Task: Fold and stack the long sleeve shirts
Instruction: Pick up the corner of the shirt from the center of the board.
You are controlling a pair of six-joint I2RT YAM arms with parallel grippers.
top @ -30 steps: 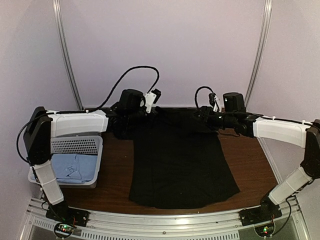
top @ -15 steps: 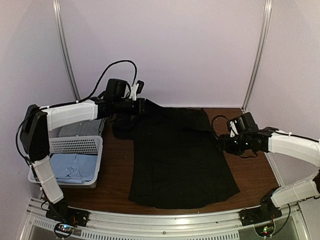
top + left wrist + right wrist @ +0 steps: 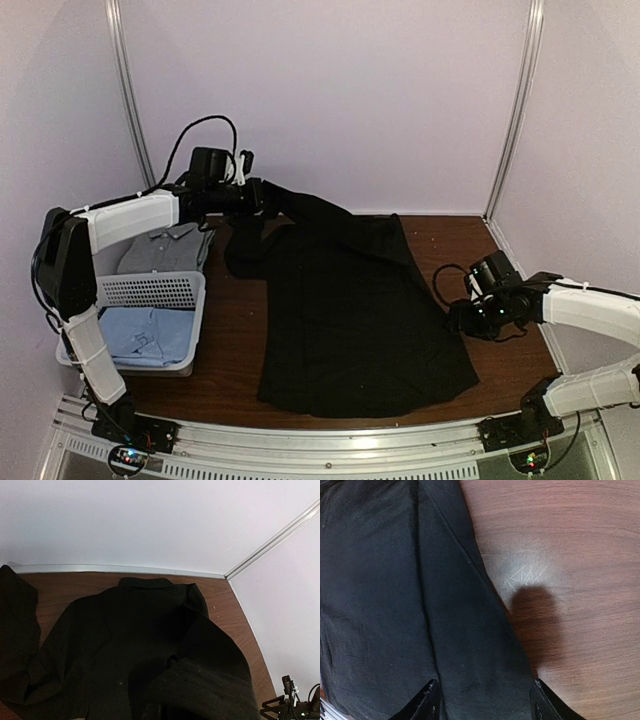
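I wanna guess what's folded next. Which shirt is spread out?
The black shirt, spread across the table. The light blue shirt sits in the basket; the grey shirt lies folded behind it.

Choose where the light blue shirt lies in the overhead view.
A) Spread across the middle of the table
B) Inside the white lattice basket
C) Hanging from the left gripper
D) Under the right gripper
B: the light blue shirt lies inside the white basket on the left side of the table, apart from the black shirt.
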